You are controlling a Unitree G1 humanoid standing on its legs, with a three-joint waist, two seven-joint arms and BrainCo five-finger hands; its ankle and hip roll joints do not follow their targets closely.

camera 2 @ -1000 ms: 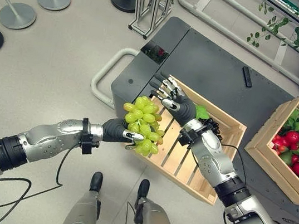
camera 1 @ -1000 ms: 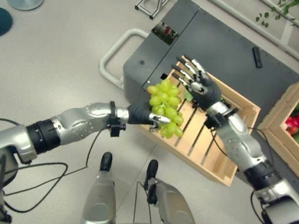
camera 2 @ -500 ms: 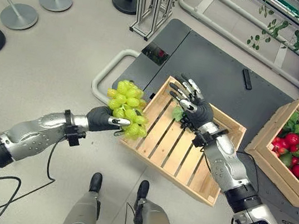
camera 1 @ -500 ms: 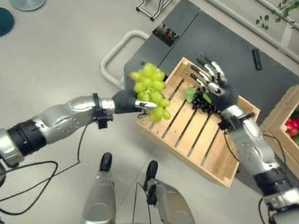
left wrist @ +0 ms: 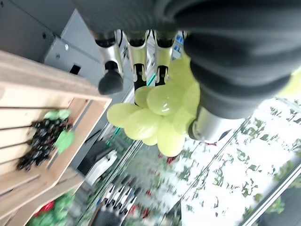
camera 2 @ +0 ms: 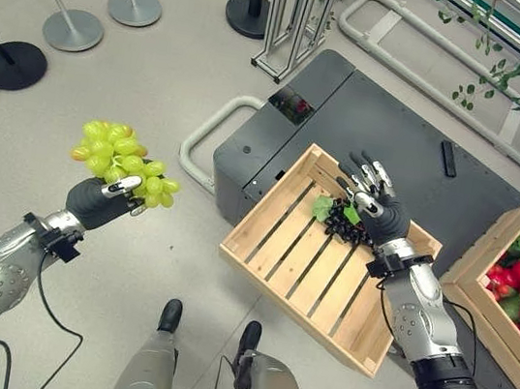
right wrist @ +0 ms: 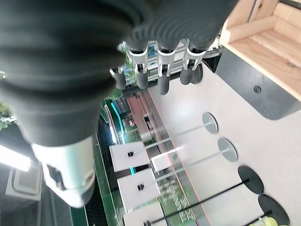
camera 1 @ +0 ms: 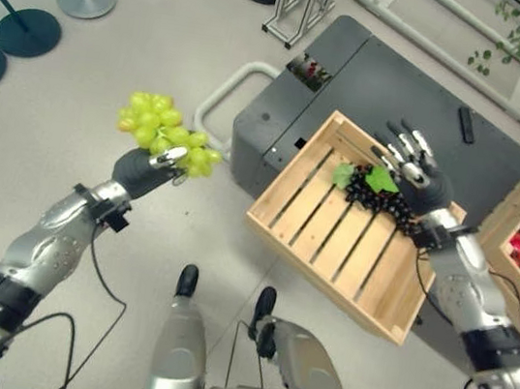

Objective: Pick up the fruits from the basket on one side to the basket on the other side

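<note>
- Holding a bunch of green grapes (camera 1: 163,131), the left hand (camera 1: 141,169) has its fingers curled round the fruit, out over the bare floor (camera 1: 81,80) and well away from the wooden crate (camera 1: 332,235).
- Its wrist view shows the fingers (left wrist: 136,52) and thumb pressed on the grapes, but I can't quite tell how firm the hold is.
- The right hand (camera 2: 377,200) hangs over the far end of the crate with straight, spread fingers and nothing in it.
- Dark grapes (camera 2: 346,221) with green leaves lie in the crate just under that hand.
- A second crate (camera 2: 492,278) of red fruit and leaves sits off to the right.
- The green grapes could slip and drop on the floor, because only part of the bunch is gripped.
- Single grapes could pop off if the arm swings fast.
</note>
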